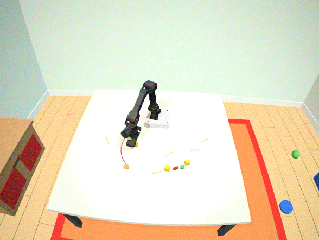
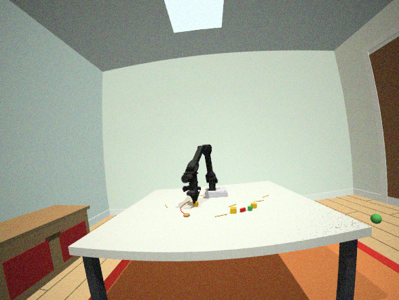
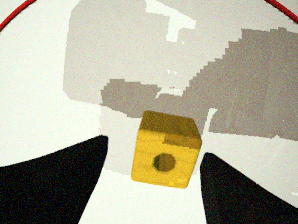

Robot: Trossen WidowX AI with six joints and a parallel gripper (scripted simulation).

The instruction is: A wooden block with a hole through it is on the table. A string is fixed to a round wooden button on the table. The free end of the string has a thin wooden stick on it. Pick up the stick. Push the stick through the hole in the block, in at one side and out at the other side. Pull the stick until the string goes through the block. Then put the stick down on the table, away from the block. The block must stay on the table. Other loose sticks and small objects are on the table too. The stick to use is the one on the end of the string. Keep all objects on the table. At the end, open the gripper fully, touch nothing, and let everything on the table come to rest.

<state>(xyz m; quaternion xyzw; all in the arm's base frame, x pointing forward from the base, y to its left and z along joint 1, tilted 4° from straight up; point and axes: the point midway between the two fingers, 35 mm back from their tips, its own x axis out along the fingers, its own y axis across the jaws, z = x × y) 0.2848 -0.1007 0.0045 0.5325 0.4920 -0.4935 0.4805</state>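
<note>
The yellow block (image 1: 136, 145) (image 2: 196, 204) (image 3: 145, 167) stands on the table, and its round dark hole faces the wrist camera. My gripper (image 1: 132, 144) (image 2: 195, 202) (image 3: 156, 152) is partly open and low at the block. In the wrist view its fingers are on either side of the block, with a gap on each side, narrower on the right. The red string (image 1: 121, 152) (image 2: 181, 208) (image 3: 15, 14) curves from the round button (image 1: 126, 166) (image 2: 186, 214) to beneath the arm. The stick on its free end is hidden in the top and exterior views and out of the wrist view.
A loose stick (image 1: 107, 140) (image 2: 166, 205) lies left of the arm. Several others lie to the right, one stick (image 1: 169, 153) nearest. Front right are a yellow cube (image 1: 167, 168), a red piece (image 1: 176, 168), a green cube (image 1: 182, 166) and another yellow cube (image 1: 187, 162).
</note>
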